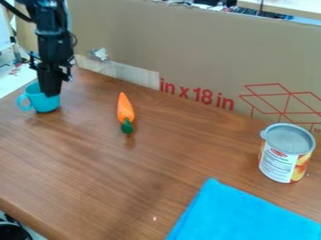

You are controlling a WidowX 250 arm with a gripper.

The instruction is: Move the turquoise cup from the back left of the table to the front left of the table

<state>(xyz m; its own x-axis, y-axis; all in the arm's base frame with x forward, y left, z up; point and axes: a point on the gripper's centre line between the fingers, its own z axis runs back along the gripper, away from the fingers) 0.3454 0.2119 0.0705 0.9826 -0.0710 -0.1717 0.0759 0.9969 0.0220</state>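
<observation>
The table [113, 178] spreads beneath my gripper [50, 93], and the cardboard [207, 51] stands upright beyond its far edge, running away from me. Well apart from me, toward the camera, the blue cloth [244, 215] lies flat. The can [286, 157] stands upright, also well apart from me and near the cardboard. The cup [45, 104] is right at my gripper's lower end, upright on the table, its handle on the side away from the carrot [125, 110]. That carrot lies on its side nearer to me than the can, its green end toward the camera. As I judge it, being at the cup is done; I see no lift off the table, and I cannot tell whether my gripper is spread or pinching the cup.
</observation>
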